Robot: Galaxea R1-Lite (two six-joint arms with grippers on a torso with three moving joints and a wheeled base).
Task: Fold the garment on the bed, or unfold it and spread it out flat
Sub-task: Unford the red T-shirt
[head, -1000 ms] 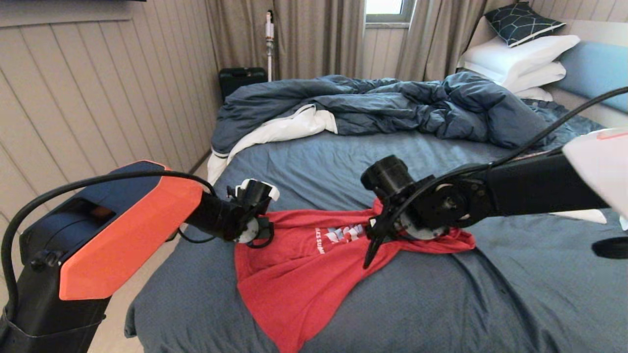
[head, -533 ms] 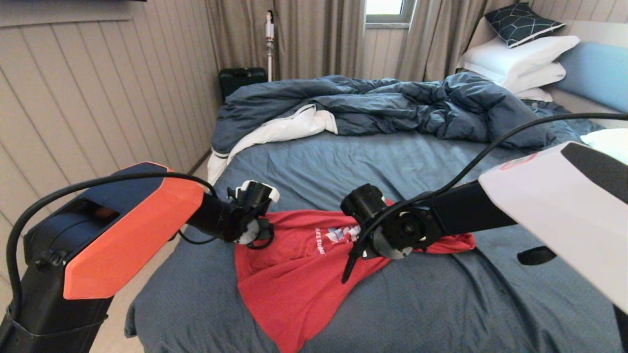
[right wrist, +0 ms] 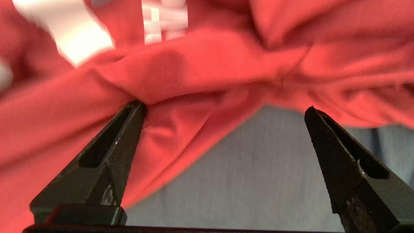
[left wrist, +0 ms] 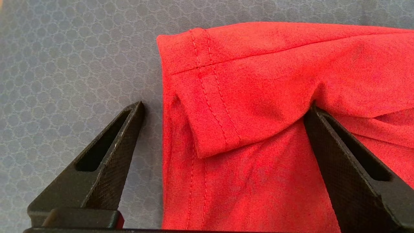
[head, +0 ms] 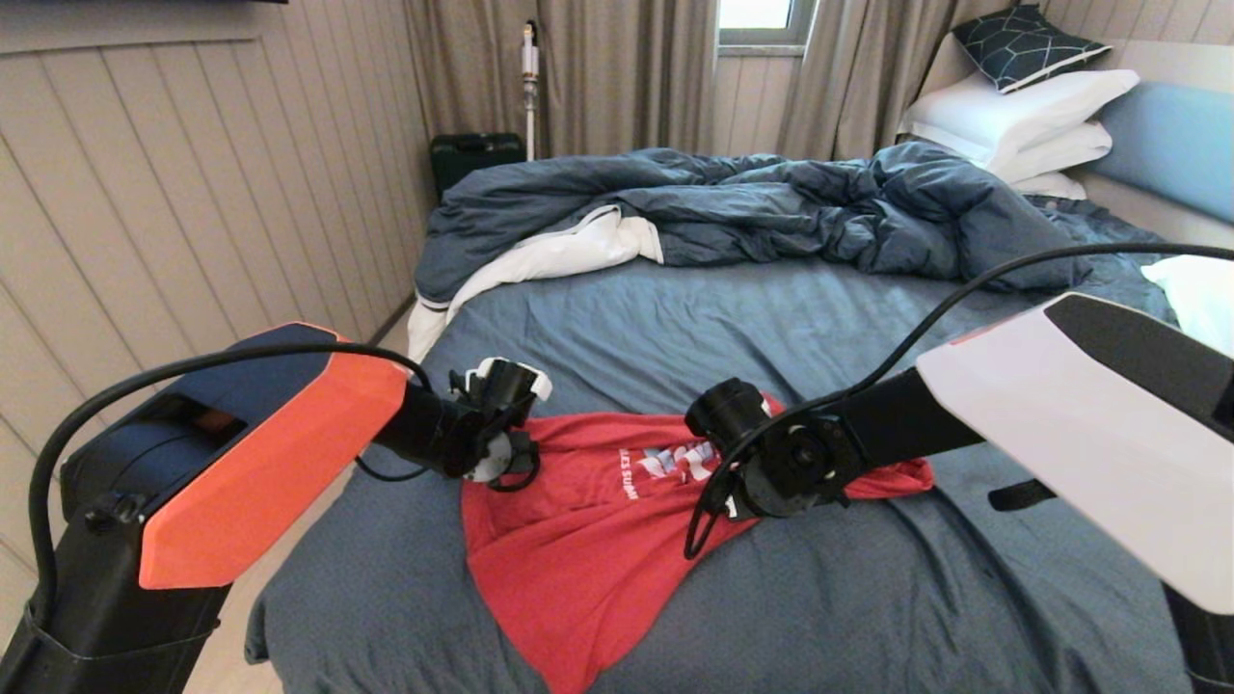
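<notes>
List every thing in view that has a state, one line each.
Red T-shirt: crumpled and bunched on the bed, not flat, held by neither gripper.
Left gripper: open, straddling the shirt's sleeve hem.
Right gripper: open, low over the bunched edge of the shirt.
Duvet: rumpled in a heap at the far side.
Bed: sheet lightly wrinkled.
Pillows: stacked at the headboard.

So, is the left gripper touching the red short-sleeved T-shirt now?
Cannot tell. In the left wrist view the open left gripper straddles the T-shirt's hemmed sleeve; one finger meets the cloth's outline, the other is over the slate-blue sheet, but height above is unclear.
</notes>
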